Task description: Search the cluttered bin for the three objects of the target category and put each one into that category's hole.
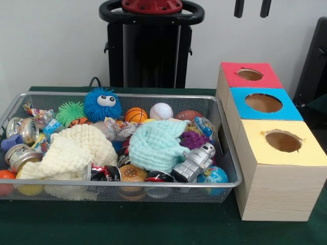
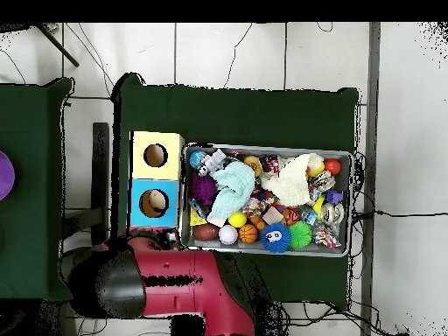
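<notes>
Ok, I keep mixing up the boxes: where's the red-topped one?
In the front view the red-topped box is at the right, farthest back in the row, directly behind the blue-topped box, beside the wire basket's far right corner.

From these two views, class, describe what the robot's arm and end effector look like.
The arm is red with a rounded black joint shell. The end effector shows only two slim, dark, straight fingers. No markings are visible.
</notes>
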